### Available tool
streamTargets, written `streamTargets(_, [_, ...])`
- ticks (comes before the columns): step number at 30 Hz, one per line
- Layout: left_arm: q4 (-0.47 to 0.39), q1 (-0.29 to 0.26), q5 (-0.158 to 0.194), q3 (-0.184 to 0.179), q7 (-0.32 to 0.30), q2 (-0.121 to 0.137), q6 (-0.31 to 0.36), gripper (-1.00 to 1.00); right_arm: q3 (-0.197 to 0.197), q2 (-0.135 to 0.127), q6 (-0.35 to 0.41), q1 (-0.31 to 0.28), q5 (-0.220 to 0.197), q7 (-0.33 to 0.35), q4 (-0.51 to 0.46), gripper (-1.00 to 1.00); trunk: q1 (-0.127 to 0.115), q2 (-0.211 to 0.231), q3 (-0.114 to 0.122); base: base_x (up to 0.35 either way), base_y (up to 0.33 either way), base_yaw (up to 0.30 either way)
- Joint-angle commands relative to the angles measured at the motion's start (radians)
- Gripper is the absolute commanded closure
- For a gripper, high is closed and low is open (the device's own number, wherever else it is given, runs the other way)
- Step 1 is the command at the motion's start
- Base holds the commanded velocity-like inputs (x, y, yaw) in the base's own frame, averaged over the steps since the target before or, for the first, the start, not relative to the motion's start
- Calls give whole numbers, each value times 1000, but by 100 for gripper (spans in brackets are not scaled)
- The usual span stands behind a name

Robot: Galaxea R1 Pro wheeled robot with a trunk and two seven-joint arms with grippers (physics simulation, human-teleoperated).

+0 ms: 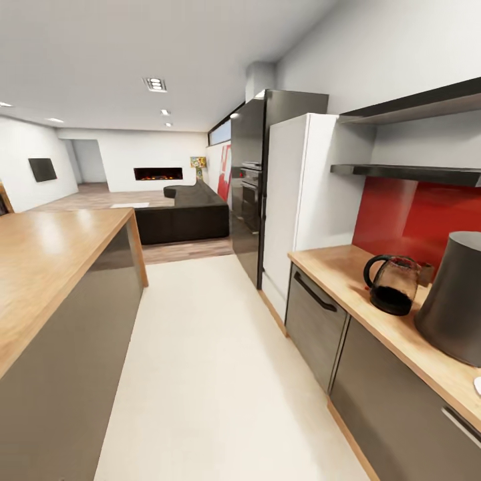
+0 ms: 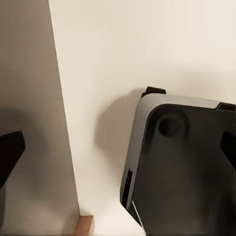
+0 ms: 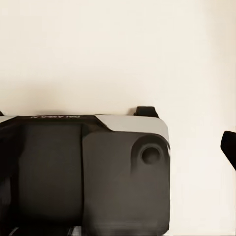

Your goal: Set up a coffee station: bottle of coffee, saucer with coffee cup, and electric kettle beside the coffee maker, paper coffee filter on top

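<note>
You face down a kitchen aisle. On the wooden counter (image 1: 347, 267) to your right sits the glass kettle (image 1: 394, 284), just beside the dark coffee maker (image 1: 454, 297). Both wrist cameras look down at the robot base (image 2: 182, 167) over the pale floor (image 3: 118, 49); each gripper's fingers look spread apart, holding nothing.

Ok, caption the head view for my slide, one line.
Kitchen aisle: glass carafe and dark tapered coffee maker on the wooden countertop before a red backsplash, lounge beyond.
</note>
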Motion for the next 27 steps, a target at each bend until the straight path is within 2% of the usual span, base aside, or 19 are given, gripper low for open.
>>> streamTargets(1, [9, -1, -10, 9, -3, 1, -4, -100, 10, 0, 8, 15, -10, 12, -2, -100, 0, -1, 0, 0, 0, 58])
streamTargets(7, [40, -1, -11, 7, -3, 1, -4, -100, 9, -1, 27, 56, -10, 115, -2, -100, 0, -1, 0, 0, 0, 17])
streamTargets(14, [45, 5, -12, 4, -3, 3, -4, -100, 8, -31, 115, 75, -15, 142, -2, -100, 0, -1, 0, 0, 0, 1])
streamTargets(17, [45, 6, -12, 4, -3, 3, -4, -100, 7, -34, 153, 82, -16, 191, -3, -100, 0, -1, 0, 0, 0, 0])
streamTargets(24, [44, 7, -12, 4, -2, 1, -4, -100, 9, -35, 159, 85, -15, 234, -6, -100, 0, -1, 0, 0, 0, 0])
streamTargets(27, [44, 7, -12, 5, -2, 2, -4, -100, 9, -34, 113, 85, -16, 235, -9, -100, 0, -1, 0, 0, 0, 0])
